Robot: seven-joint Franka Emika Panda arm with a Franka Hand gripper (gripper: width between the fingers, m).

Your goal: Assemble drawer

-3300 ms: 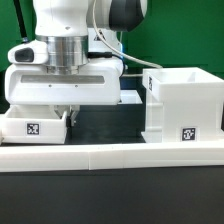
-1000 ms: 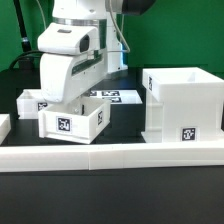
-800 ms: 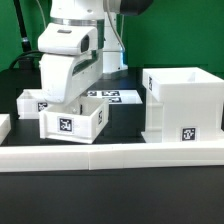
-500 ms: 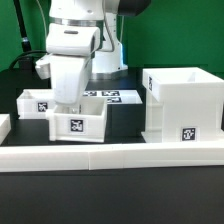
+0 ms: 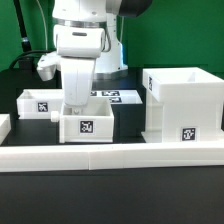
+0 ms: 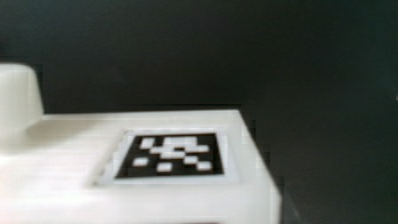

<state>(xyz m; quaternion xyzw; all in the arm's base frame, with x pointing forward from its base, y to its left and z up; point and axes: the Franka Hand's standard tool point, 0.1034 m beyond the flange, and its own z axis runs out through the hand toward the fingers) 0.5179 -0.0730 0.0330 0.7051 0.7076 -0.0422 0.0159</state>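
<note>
Gripper: the gripper [image 5: 78,103] points straight down from the arm and reaches into the front tray [image 5: 88,128] at its rear corner on the exterior view's left.
Opening: the fingers are drawn in narrow and pinch a wall of the front tray; their tips are hidden inside it.
Front tray: it sits upright in the middle of the scene, just behind the rail [image 5: 120,153], with its tagged wall facing the camera. Whether its base touches the table [image 5: 128,120] cannot be told.
Back tray: the back tray [image 5: 38,104] stands on the table behind the front tray, toward the exterior view's left, with a tag on its front.
Casing: the casing [image 5: 182,105] stands upright on the exterior view's right, open side up and a tag low on its front, clear of the front tray.
Marker board: the marker board [image 5: 122,97] lies flat behind the front tray.
Wrist view: blurred; a white surface with a tag [image 6: 173,158] lies against the dark table, and a white rounded shape [image 6: 16,95] beside it is too unclear to name.
</note>
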